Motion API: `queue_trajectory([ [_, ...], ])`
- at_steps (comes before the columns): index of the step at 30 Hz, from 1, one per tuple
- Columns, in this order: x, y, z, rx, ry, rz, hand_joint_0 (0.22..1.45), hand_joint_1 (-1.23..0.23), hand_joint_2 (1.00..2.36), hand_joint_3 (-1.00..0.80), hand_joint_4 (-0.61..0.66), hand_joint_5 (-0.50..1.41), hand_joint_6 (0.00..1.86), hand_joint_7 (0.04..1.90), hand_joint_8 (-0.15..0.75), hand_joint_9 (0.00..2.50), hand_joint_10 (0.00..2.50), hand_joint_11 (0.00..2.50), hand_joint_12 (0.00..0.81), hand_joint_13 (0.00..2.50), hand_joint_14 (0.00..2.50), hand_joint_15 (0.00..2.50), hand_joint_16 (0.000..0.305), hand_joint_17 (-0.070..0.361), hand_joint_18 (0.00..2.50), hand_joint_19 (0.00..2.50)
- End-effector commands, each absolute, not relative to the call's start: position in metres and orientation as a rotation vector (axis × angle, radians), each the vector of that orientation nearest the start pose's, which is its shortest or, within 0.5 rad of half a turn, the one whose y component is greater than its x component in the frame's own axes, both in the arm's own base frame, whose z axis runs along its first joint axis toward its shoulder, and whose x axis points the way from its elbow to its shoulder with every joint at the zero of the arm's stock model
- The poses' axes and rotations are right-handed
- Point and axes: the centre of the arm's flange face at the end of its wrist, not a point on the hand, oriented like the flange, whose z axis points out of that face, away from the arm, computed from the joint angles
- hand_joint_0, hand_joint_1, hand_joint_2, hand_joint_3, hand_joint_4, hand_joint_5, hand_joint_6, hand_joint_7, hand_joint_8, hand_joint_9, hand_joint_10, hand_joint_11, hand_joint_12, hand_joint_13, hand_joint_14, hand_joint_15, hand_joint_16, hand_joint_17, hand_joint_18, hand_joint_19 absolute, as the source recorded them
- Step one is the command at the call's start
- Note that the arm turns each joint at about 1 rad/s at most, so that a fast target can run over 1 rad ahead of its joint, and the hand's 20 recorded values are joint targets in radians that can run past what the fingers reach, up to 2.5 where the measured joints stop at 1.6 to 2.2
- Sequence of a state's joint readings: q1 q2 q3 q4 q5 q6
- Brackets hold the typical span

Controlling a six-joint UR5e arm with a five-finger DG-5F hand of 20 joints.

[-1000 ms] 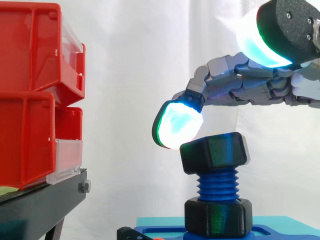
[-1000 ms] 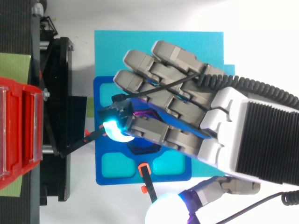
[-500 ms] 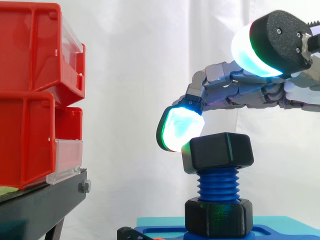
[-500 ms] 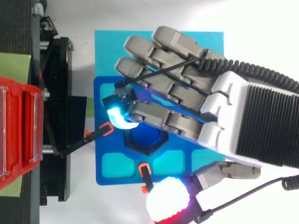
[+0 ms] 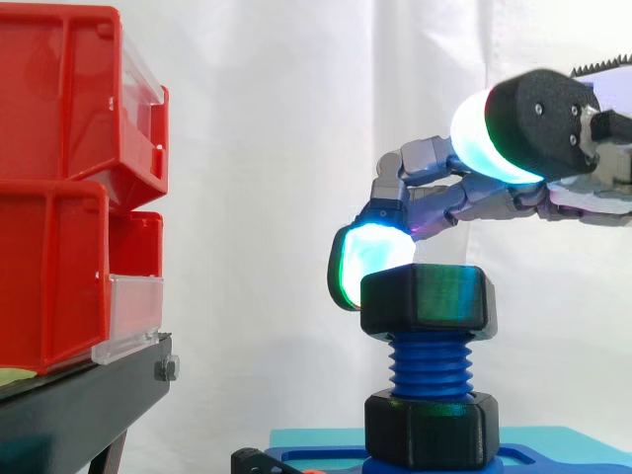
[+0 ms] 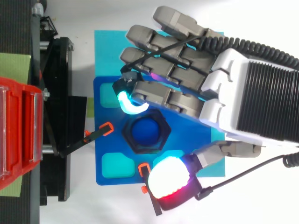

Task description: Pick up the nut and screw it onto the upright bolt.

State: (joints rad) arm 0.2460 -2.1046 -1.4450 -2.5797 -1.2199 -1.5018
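Note:
A black hex nut (image 5: 427,301) sits level on top of the upright blue bolt (image 5: 430,365), whose blue end shows through the nut's hole (image 6: 145,133). A second black nut (image 5: 430,430) sits at the bolt's foot on the blue base (image 6: 110,179). My hand (image 6: 224,79) reaches in from the right above the top nut. One bent fingertip (image 5: 360,267) glows cyan-green and touches the nut's far left edge. The glowing thumb pad (image 6: 168,182) hangs on the near side, higher than the nut and apart from it. No finger is curled round the nut.
Stacked red bins (image 5: 69,178) stand on a black stand (image 5: 79,405) to the left of the bolt. A cyan mat (image 6: 107,51) lies under the blue base. Orange-tipped clamps (image 6: 105,128) hold the base's left and near edges.
The hand has shifted toward the far side and come lower. Its fingertip now rests against the nut and the thumb has swung in nearer. The nut's faces have turned on the bolt.

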Motion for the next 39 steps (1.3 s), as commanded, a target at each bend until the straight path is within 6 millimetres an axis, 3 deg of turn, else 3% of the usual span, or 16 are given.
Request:
queue_trajectory([
  [1,0.704,-0.003,0.288,0.159,1.423,0.011,0.47,-0.09,1.0,-0.5,0.22,-0.04,0.53,1.39,0.298,0.53,0.0,0.0,0.337,0.37,0.0,0.0,0.037,0.083,0.0,0.0],
  [14,0.703,-0.02,0.289,0.149,1.422,0.013,0.48,-0.14,1.0,-0.5,0.16,0.03,0.56,1.34,0.28,0.87,0.0,0.0,0.291,0.56,0.0,0.0,0.028,0.062,0.13,0.0],
  [16,0.704,-0.021,0.29,0.148,1.418,0.015,0.48,-0.13,1.0,-0.5,0.17,0.04,0.5,1.44,0.283,0.9,0.0,0.0,0.291,0.56,0.0,0.0,0.027,0.061,0.13,0.0],
  [22,0.714,-0.019,0.311,0.139,1.385,0.031,0.48,-0.09,1.0,-0.5,0.27,-0.06,0.5,1.09,0.283,0.84,0.0,0.0,0.306,0.52,0.0,0.0,0.029,0.064,0.11,0.0],
  [27,0.724,-0.015,0.346,0.107,1.393,0.037,0.47,-0.07,1.0,-0.5,0.24,-0.12,0.5,0.85,0.271,0.74,0.0,0.0,0.322,0.47,0.0,0.0,0.033,0.073,0.08,0.0],
  [38,0.73,0.009,0.357,0.06,1.344,0.06,0.46,-0.02,1.0,-0.5,0.19,-0.17,0.5,0.64,0.246,0.51,0.0,0.0,0.352,0.28,0.0,0.0,0.04,0.09,0.0,0.0],
  [39,0.733,0.016,0.344,0.052,1.363,0.061,0.46,-0.02,1.0,-0.5,0.19,-0.18,0.5,0.63,0.241,0.49,0.0,0.0,0.352,0.27,0.0,0.0,0.04,0.091,0.0,0.0],
])
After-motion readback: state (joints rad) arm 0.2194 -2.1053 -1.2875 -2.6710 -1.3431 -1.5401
